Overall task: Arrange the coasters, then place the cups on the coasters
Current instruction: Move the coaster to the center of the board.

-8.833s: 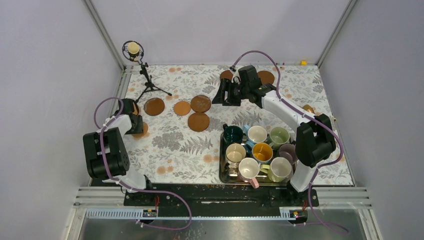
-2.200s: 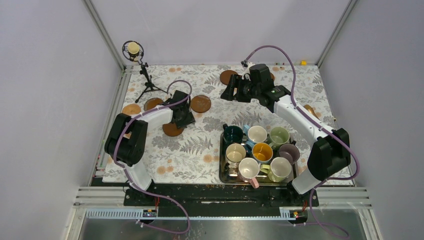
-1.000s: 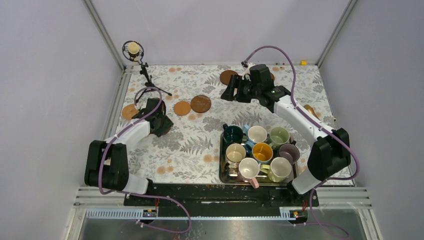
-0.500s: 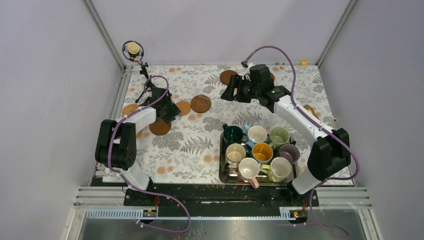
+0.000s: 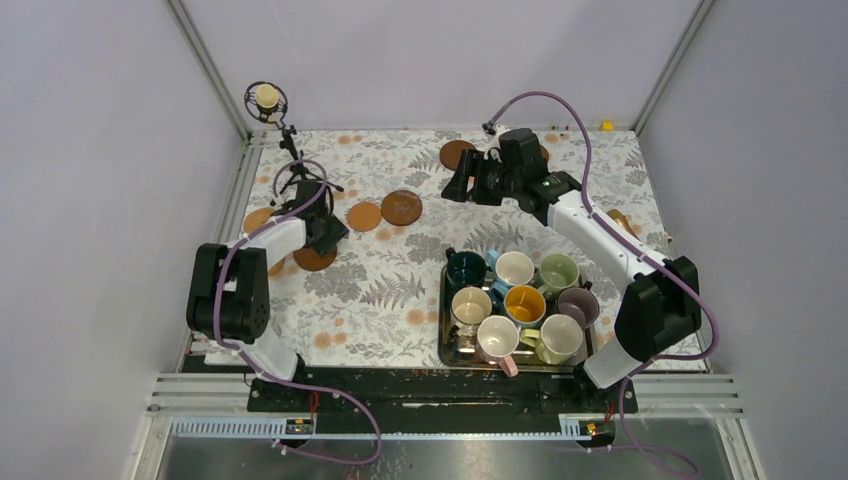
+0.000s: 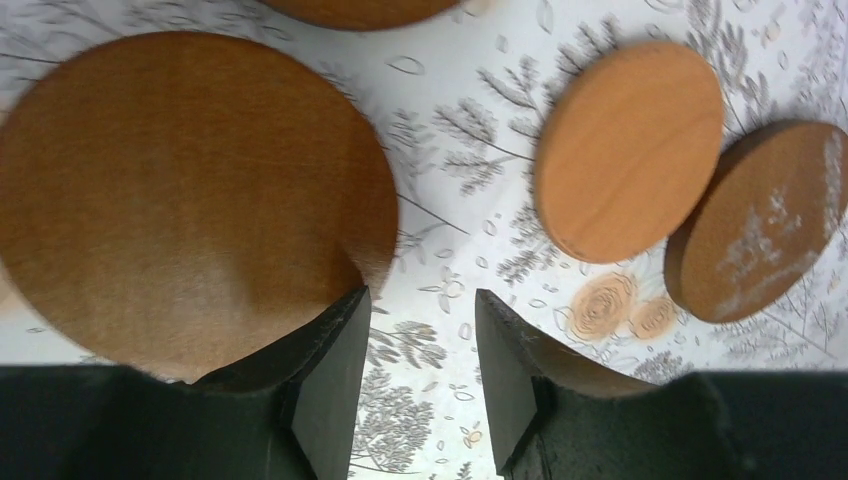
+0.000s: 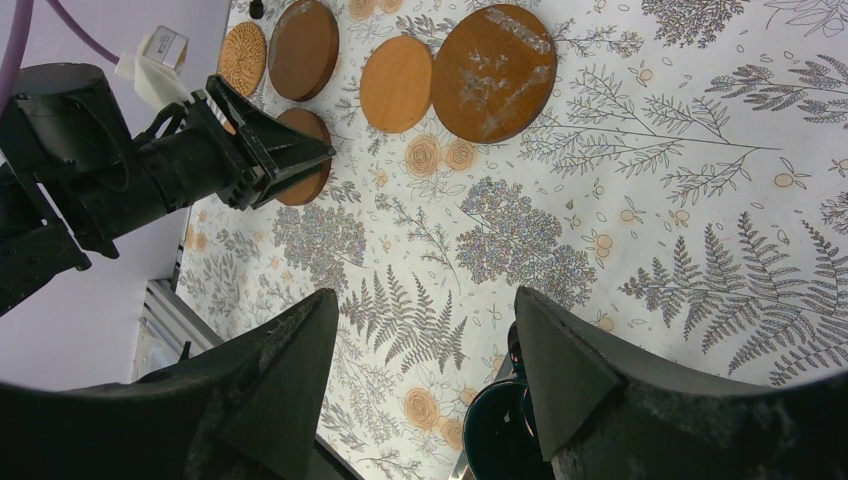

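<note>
**Left gripper over brown coaster; cups all in tray**

The left gripper [image 6: 420, 300] is held low over the floral cloth [image 5: 400, 290] at the left of the table. Its jaws are parted and nothing is gripped: bare cloth is seen through the gap. One finger [image 6: 320, 385] overlaps the rim of the brown coaster [image 6: 190, 200]; whether it touches cannot be told. That coaster is laid flat, just on the near side of a loose row of other coasters.

In the row, from left to right, are seen the woven coaster [image 7: 243, 57], the dark coaster [image 7: 303, 48], the orange coaster [image 5: 364, 216] and the scuffed coaster [image 5: 401, 207]. The last two are set just beside each other. A far coaster [image 5: 455, 152] is laid near the far edge, just left of the right arm's wrist.

The right gripper [image 7: 428, 310] is held above the far middle of the cloth. It is released, jaws wide, nothing between them.

The cups [image 5: 514, 268] are packed upright, mouths up, in the steel tray [image 5: 447, 352] at the near right, well apart from the coaster row. The dark green mug [image 5: 466, 268] is placed at the tray's far-left corner.

A microphone [image 5: 266, 98] is stood at the far-left corner.
</note>
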Robot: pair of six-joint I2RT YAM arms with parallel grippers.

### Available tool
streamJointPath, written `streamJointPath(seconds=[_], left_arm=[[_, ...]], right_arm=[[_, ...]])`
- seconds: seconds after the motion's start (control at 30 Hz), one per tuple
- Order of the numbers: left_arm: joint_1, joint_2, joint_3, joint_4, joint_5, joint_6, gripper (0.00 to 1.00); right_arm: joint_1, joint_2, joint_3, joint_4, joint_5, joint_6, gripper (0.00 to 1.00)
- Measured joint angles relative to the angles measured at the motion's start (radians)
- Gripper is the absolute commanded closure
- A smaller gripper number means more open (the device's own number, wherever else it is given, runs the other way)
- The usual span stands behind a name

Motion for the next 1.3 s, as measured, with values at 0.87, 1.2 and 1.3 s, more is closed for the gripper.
streamJointPath(seconds=[0.87, 1.2, 1.3], left_arm=[[0.037, -0.134, -0.06, 0.099, 0.054, -0.037, 0.59], [0.032, 0.033, 0.016, 0.116, 0.072, -0.038, 0.61], [0.033, 0.033, 0.023, 0.074, 0.025, -0.037, 0.61]], right_arm=[[0.0, -0.002, 0.0, 0.0, 0.0, 0.001, 0.27], [0.0, -0.002, 0.0, 0.0, 0.0, 0.001, 0.27], [0.0, -0.002, 0.0, 0.0, 0.0, 0.001, 0.27]])
